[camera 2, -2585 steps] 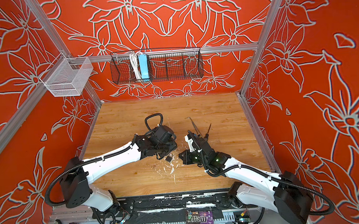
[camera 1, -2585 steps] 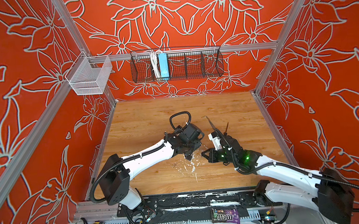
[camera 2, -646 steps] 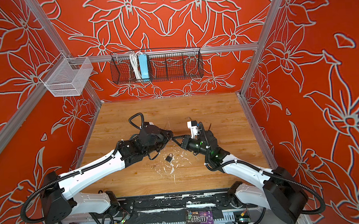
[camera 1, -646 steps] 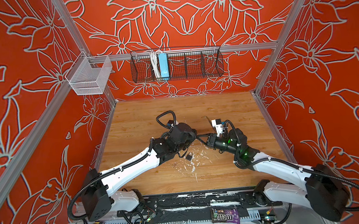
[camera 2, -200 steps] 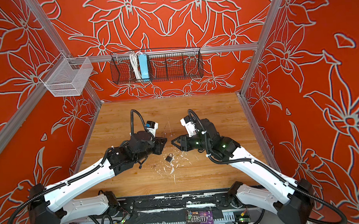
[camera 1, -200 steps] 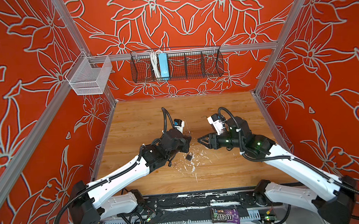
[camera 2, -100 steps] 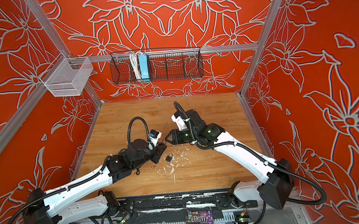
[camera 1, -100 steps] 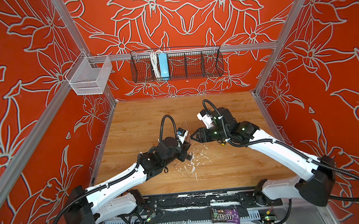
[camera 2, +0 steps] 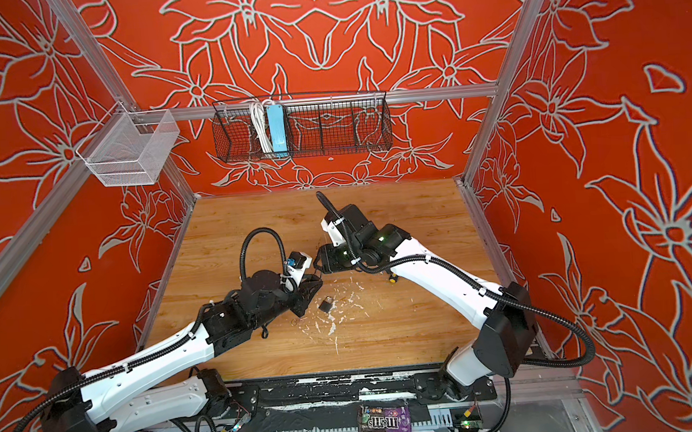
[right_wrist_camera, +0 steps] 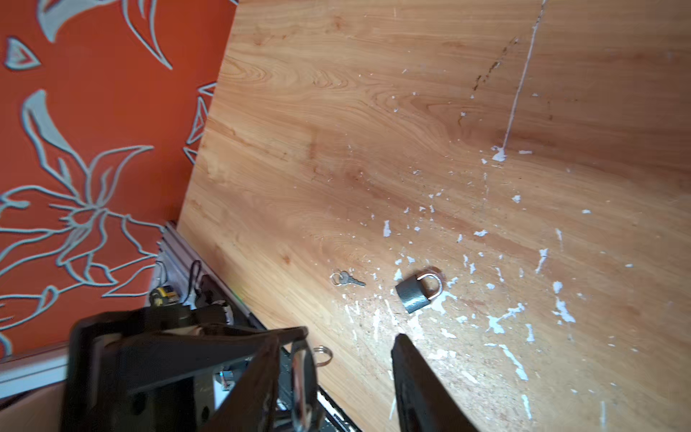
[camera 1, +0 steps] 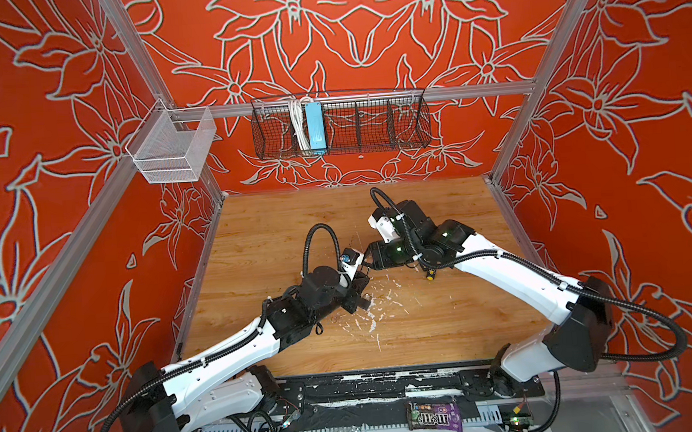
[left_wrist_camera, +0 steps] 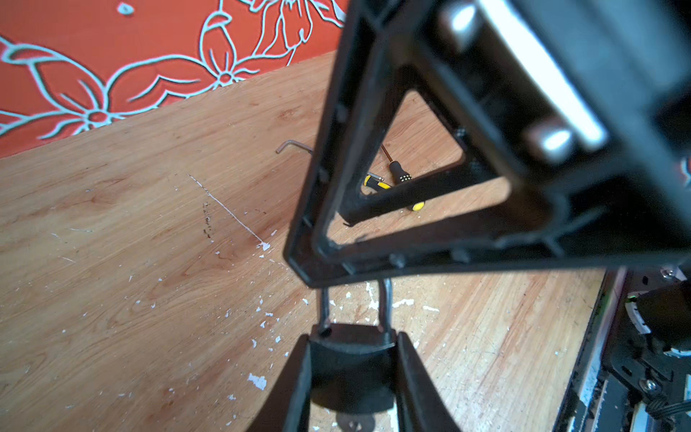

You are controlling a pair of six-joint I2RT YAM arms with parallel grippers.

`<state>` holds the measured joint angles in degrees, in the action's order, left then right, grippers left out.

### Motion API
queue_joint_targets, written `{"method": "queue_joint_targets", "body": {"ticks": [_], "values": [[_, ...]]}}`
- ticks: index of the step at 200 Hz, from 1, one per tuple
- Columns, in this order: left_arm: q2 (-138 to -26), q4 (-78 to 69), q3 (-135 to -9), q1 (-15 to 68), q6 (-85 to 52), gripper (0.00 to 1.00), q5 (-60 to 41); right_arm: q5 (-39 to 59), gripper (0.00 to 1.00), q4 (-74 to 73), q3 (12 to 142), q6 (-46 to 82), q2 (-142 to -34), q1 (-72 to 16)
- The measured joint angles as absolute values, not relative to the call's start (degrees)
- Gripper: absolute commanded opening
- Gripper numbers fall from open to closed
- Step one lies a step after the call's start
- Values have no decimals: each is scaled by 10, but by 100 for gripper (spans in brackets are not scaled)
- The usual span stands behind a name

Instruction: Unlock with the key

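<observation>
Padlock (right_wrist_camera: pixel 415 295) and key (right_wrist_camera: pixel 347 278) lie mid-desk (right_wrist_camera: pixel 374 131) before you; left gripper (left_wrist_camera: pixel 353 336) holding another padlock, right gripper (right_wrist_camera: pixel 351 334) released; orange floral walls (camera 1: pixel 344 38).

Two arms (camera 2: pixel 432 277), two padlocks (camera 2: pixel 327 304), two keys (right_wrist_camera: pixel 347 278), two screwdrivers (left_wrist_camera: pixel 400 174), one hex key (left_wrist_camera: pixel 293 144), two baskets (camera 2: pixel 302 153), one power strip (camera 2: pixel 276 128), one candy bag (camera 2: pixel 385 420).

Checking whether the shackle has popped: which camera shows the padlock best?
The left wrist view: the padlock is held in the left gripper; the one on the table is another. The left wrist view shows it nearer, but the gripper fingers cover its sides. The top views show it tiny.
</observation>
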<state>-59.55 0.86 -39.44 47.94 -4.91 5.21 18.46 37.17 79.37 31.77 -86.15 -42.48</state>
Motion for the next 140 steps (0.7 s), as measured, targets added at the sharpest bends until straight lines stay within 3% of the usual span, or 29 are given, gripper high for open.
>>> {"method": "queue_joint_targets", "body": {"ticks": [140], "values": [[-613,8,-396,479,-25,0,53,143,51,476,867,227,-930,-420]]}}
